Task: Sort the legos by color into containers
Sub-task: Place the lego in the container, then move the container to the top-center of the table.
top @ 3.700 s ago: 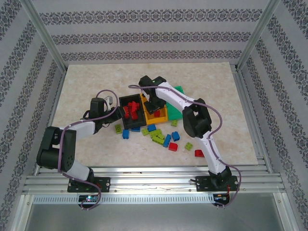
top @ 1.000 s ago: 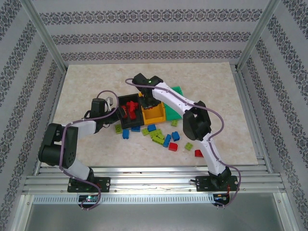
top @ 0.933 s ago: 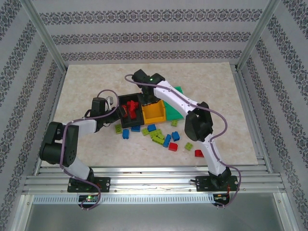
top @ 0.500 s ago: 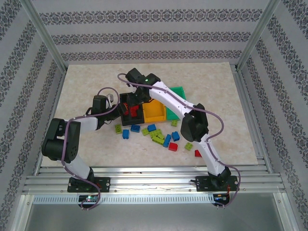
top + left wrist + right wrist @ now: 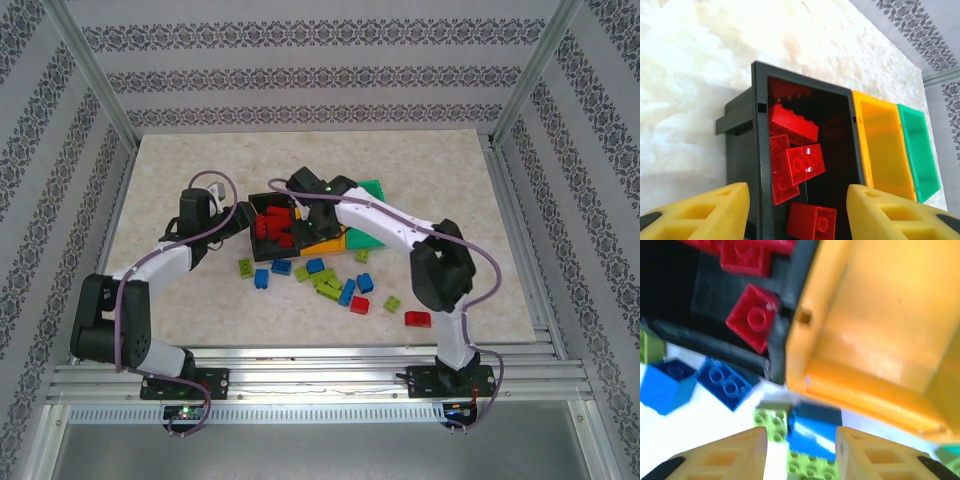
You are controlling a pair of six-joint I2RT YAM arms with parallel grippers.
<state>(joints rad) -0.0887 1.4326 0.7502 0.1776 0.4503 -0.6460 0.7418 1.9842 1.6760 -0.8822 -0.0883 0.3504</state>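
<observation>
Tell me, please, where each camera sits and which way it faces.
Top external: above, behind the bases, looking down on the table; both arms, left gripper and right gripper at the black bin.
Left wrist: beside that bin, looking across it to the orange bin and green bin; yellow fingers show.
Right wrist: over the bins' near edge, looking down at a blue brick; yellow fingers show.
Shared: both wrist views show red bricks, orange bin.

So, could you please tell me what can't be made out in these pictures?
Top view: the right arm covers much of the orange bin and part of the green bin.
Left wrist view: the bottom edge cuts off the black bin's near end.
Right wrist view: blur; whether the blue brick rests on the green bricks is unclear.
</observation>
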